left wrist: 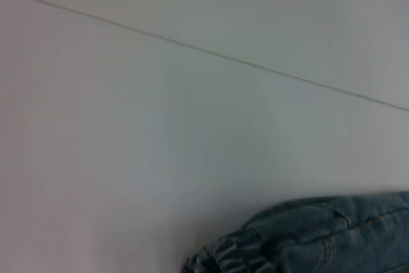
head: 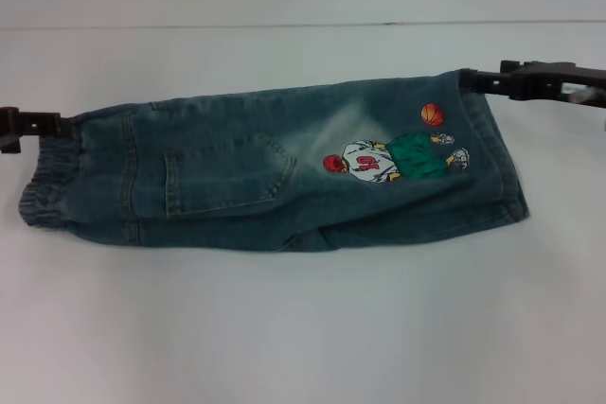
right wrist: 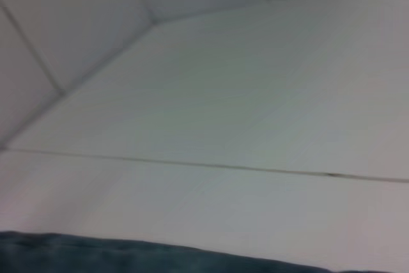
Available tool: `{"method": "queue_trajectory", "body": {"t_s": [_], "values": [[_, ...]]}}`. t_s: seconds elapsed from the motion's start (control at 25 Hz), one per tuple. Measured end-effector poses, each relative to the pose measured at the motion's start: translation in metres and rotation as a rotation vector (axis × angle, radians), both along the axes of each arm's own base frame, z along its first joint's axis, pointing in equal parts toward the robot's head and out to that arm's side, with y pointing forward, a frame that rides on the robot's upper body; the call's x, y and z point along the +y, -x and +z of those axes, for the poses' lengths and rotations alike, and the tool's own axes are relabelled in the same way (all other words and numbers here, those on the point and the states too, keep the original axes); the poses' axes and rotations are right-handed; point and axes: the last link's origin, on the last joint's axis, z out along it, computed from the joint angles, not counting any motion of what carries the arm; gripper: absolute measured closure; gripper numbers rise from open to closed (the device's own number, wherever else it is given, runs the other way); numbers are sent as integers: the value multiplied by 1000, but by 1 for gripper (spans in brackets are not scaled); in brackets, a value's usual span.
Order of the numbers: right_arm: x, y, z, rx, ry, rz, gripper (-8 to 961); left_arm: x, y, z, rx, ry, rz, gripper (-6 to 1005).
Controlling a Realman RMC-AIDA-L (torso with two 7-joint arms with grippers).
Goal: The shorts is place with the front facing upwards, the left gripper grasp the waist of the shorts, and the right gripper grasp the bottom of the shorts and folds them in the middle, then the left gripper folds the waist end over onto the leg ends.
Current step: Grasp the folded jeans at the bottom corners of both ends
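Note:
The shorts (head: 237, 167) lie lengthwise across the white table, folded in half along their length, with the back pocket (head: 222, 177) and the embroidered player (head: 388, 163) facing up. The elastic waist end (head: 47, 191) is at the left. The leg ends (head: 492, 167) are at the right, near the orange basketball (head: 432, 114). My left gripper (head: 59, 125) is open at the waist's far corner. My right gripper (head: 471, 79) is open at the far corner of the leg hem. The left wrist view shows the gathered waistband (left wrist: 255, 254). A strip of denim (right wrist: 128, 257) shows in the right wrist view.
The white table (head: 284, 328) stretches in front of the shorts and on both sides of them. Its back edge (head: 284, 26) meets a pale wall beyond the shorts. No other objects are in view.

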Motion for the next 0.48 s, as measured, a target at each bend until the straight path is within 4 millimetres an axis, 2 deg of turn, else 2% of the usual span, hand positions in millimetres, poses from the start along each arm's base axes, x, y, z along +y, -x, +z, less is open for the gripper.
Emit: {"method": "queue_trajectory", "body": {"t_s": [0.28, 0.48], "values": [[-45, 22, 35, 155, 204, 265, 61, -7, 2, 0, -7, 15, 4, 62], [-83, 38, 44, 189, 399, 481, 66, -10, -1, -4, -16, 51, -15, 79]]}}
